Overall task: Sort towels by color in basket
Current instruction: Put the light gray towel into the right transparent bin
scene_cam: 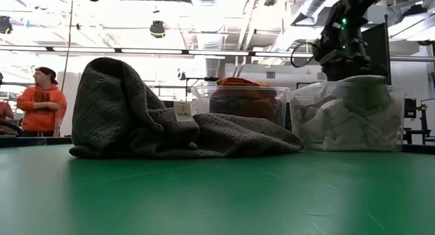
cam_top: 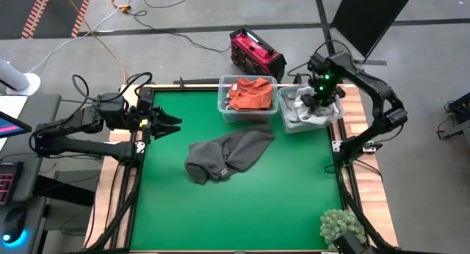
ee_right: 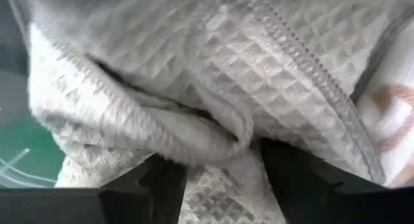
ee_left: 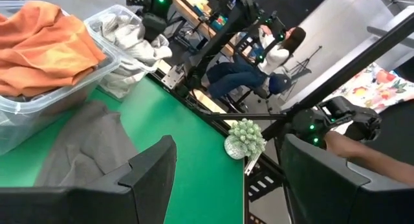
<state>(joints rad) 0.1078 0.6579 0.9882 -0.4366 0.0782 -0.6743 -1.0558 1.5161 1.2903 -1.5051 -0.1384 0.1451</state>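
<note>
Towels: dark grey towel point(cam_top: 228, 155), crumpled in a heap on the green table; rust-orange towel point(cam_top: 250, 94), bunched in the left clear bin; light grey and white towels point(cam_top: 302, 111), piled in the right clear bin.

Two dark jointed arms with black cabling, green light glowing on the right wrist
</note>
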